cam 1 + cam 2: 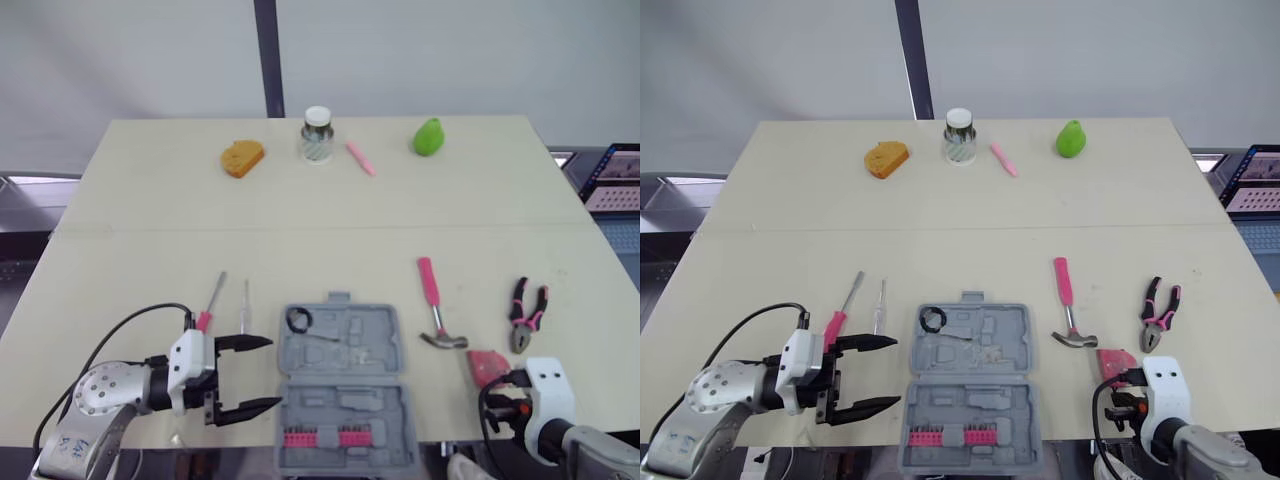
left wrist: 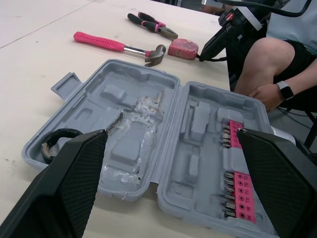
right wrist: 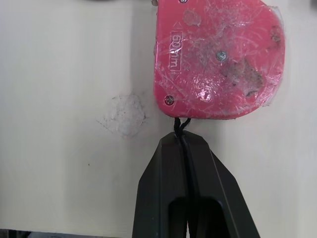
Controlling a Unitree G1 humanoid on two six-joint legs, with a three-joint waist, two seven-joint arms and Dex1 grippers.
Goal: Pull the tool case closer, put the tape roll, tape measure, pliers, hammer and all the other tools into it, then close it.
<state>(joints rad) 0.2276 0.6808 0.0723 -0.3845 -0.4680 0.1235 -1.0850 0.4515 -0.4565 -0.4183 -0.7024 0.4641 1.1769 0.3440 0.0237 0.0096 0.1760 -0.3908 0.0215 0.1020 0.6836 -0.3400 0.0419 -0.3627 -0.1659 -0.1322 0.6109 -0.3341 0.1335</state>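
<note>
– Your left hand (image 1: 274, 372) hangs wide open at the near edge of the counter (image 1: 150, 200), fingertips just beside the left wall of the tool case (image 1: 380, 330). Two screwdrivers (image 1: 210, 305) lie just beyond it.

– And where does that leave your case?

– It lies open and flat at the near edge, already close to you. The tape roll (image 1: 298, 320) sits in its far-left pocket and a pink bit strip (image 1: 320, 438) in the near half. It looks like moulded plastic, light and stiff. I'd expect it to slide if nudged, so steady a wall when you press tools in.

– Next to the right, your hammer (image 1: 435, 310)?

– It lies just right of the case, pink handle pointing away, head toward you. It is likely head-heavy, so take the handle close to the head to stop it swinging.

– And your right hand?

– Your right hand (image 3: 182, 139) is pinched closed on the thin black loop of the tape measure (image 3: 218, 59), which rests on the counter near the hammer head. The body looks hard and glossy. Hung from that cord it may dangle and twist, so carry it low.

– Last?

– The pliers (image 1: 527, 312), farthest right, apart from the rest. They are rigid, with rubbery-looking handles. Take both handles together.
</note>
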